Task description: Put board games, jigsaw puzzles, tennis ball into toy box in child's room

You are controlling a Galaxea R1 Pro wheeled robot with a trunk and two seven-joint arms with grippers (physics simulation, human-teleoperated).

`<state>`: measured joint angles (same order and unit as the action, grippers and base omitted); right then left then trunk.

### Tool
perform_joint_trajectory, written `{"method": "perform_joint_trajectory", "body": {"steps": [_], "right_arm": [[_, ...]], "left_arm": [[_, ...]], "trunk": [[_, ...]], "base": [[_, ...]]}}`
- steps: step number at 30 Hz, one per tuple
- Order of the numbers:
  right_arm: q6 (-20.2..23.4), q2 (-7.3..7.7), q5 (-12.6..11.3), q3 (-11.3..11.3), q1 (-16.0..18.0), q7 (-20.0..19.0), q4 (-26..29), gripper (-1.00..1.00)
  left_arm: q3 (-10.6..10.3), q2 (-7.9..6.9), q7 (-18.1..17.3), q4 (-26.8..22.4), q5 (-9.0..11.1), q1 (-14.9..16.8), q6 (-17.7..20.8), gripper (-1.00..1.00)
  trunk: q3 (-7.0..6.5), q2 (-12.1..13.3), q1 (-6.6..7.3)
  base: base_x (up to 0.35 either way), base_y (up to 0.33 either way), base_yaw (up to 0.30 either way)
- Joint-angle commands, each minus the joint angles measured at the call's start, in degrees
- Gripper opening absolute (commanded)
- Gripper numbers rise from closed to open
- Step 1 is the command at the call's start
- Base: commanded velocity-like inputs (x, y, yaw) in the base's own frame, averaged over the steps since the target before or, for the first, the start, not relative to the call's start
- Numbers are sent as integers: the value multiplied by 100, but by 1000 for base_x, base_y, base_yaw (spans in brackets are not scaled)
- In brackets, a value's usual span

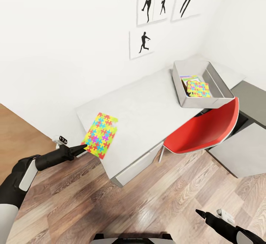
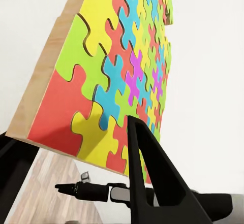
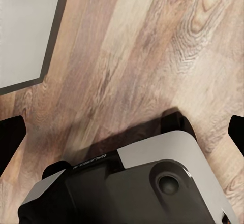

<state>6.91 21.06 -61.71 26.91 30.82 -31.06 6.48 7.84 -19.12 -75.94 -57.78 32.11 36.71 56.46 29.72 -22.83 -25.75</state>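
Head view: left pincer (image 1: 84, 147) gripping the near edge of a jigsaw puzzle (image 1: 100, 134), holding it tilted over the near corner of the table (image 1: 147, 103), by the look of it lifted clear rather than lying flat. Toy box (image 1: 201, 85) sitting well apart at the far end of the table, already carrying a second jigsaw puzzle (image 1: 198, 89) and some printed game boxes beneath and beside it. Red chair (image 1: 207, 129) tucked under the table below the toy box. Right pincer (image 1: 201, 213) hanging low over the wood floor (image 1: 122, 207), holding nothing; impossible to tell here whether spread or closed.

Left wrist view: one dark finger (image 2: 147, 173) lying across the face of the puzzle (image 2: 122, 66), the other on the wooden back, clamping it at the lower edge.

Right wrist view: fingertips at either edge of the picture, standing wide apart and empty, facing the floor (image 3: 152, 46) and the robot's own base (image 3: 137, 183).

Judging the step: carrying the last puzzle toward the toy box. Next calling for a long move along the table, keeping the thin puzzle from slipping, then releasing above the open box.
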Motion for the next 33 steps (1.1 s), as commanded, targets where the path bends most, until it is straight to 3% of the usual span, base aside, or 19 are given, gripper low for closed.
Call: {"method": "perform_joint_trajectory", "body": {"steps": [1,12,33], "right_arm": [[38,-2,-60,25,3,-14,2,100],[29,-5,-60,25,3,-11,2,100],[28,-5,-55,25,3,73,2,100]], "left_arm": [[-8,-3,0,-169,14,-4,65,-100],[-200,3,0,-270,6,-6,120,-100],[-213,-19,0,-313,6,-6,249,-100]], "trunk": [[8,-9,-3],[8,-9,-3],[8,-9,-3]], "base": [[0,0,0],[0,0,0],[0,0,0]]}}
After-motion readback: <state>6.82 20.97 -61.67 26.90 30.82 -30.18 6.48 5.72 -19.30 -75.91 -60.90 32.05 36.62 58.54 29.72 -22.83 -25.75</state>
